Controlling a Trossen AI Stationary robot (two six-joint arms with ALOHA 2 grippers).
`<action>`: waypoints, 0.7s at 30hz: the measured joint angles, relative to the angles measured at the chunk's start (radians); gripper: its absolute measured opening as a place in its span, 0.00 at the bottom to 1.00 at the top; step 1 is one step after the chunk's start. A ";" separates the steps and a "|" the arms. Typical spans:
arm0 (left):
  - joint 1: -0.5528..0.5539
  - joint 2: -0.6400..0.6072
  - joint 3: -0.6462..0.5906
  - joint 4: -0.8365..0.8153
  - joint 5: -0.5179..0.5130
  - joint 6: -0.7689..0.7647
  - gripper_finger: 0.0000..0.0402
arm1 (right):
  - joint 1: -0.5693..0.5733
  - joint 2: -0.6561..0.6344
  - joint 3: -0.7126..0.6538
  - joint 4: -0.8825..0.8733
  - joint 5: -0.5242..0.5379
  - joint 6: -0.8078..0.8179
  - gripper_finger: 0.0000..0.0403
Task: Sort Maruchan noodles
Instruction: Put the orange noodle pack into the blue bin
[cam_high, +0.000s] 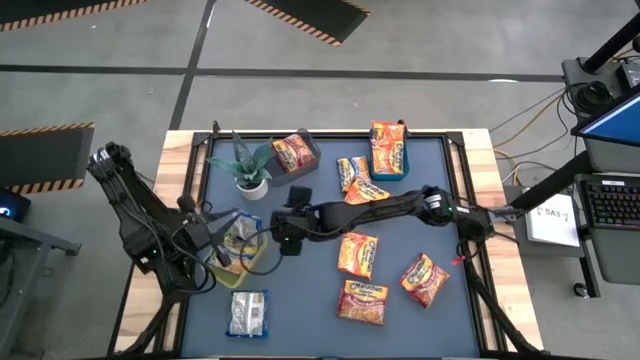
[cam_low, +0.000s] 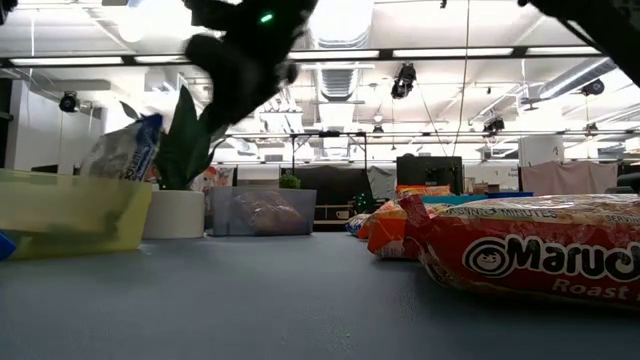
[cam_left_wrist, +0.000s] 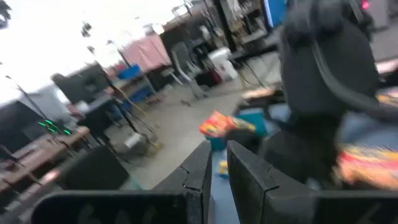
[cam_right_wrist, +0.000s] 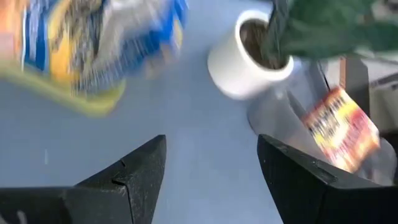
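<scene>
Maruchan noodles, flat orange-red plastic packets (cam_high: 358, 254), lay scattered on the blue mat; some binned. Right gripper (cam_high: 291, 238) hung released, empty; left gripper (cam_left_wrist: 214, 180) nearly clenched, empty. Risk: arms colliding near yellow bin (cam_high: 262, 258).

blue table (cam_high: 310, 290) bears noodle packets (cam_high: 357, 254), bins (cam_high: 250, 258), potted plant (cam_high: 250, 170).

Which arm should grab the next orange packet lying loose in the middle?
Right, probably. The right gripper is open and empty above the mat, and its arm reaches over the orange packet. The left gripper sits by the yellow bin, farther off.
</scene>
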 joint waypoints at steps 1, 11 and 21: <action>0.002 0.001 0.000 0.006 0.033 -0.006 0.08 | 0.001 -0.016 -0.003 -0.054 0.000 0.005 0.60; 0.117 0.018 -0.001 0.014 0.420 -0.187 0.01 | 0.025 -0.307 -0.361 -0.098 -0.133 0.062 0.52; 0.216 0.120 -0.068 0.045 0.607 -0.310 0.00 | 0.020 -0.698 -0.974 0.511 -0.175 0.102 0.39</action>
